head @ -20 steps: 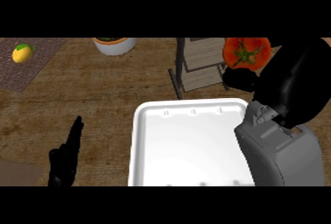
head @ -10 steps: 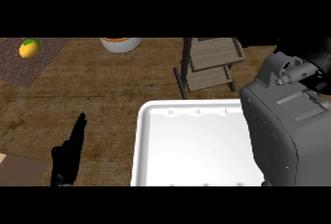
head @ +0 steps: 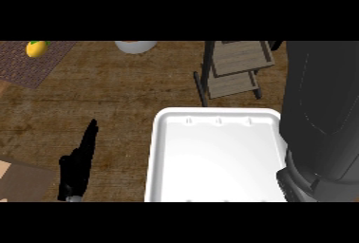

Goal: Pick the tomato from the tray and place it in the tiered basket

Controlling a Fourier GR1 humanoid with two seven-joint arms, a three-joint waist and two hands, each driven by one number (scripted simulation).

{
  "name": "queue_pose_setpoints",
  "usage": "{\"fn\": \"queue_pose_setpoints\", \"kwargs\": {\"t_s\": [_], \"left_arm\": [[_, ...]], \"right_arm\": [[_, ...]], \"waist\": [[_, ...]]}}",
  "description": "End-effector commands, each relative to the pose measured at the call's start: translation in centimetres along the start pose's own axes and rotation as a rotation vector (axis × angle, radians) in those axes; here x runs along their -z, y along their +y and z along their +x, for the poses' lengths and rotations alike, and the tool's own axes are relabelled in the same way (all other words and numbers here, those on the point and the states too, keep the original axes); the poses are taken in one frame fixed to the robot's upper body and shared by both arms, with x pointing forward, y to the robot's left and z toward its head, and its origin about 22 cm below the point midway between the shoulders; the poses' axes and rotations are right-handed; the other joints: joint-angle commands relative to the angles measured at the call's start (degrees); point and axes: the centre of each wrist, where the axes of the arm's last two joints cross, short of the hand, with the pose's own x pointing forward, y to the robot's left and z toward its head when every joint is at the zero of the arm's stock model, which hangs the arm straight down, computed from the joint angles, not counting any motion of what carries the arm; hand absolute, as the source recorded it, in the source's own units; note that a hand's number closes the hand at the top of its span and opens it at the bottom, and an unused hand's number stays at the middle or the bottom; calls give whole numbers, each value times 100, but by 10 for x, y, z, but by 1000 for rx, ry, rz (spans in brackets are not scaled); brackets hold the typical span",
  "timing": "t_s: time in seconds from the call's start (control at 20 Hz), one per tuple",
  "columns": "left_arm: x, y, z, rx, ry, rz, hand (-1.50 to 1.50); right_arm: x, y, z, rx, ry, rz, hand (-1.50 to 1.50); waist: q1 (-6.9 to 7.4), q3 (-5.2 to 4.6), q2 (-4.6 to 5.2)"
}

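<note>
**What we see away from the work**

We see a wooden counter [head: 140, 95] with a dark grain. At its far left corner lies a brown woven mat [head: 32, 66], and 1 yellow fruit [head: 36, 48] rests on it. A white bowl [head: 135, 45] sits at the far edge, well apart from the mat.

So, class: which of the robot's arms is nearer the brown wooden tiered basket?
Right. The grey right forearm runs beside the brown wooden tiered basket; the black left robot hand rests far off at lower left.
</note>
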Motion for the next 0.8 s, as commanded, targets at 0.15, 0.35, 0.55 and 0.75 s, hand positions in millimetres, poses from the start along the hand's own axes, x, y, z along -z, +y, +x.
{"fn": "queue_pose_setpoints", "kwargs": {"t_s": [0.15,0.35,0.55,0.75], "left_arm": [[-3,-5,-12,-13,57,-16,0],[4,-12,-3,-8,57,-16,0],[2,-14,-8,-15,43,-17,0],[-2,2,-12,5,71,-14,0]], "right_arm": [[24,-19,38,-151,224,129,150],[41,-4,44,-178,236,168,150],[42,34,42,-208,256,176,150],[63,42,38,-201,318,177,150]], "waist": [[29,-3,91],[36,3,126],[33,3,142],[75,5,149]]}}
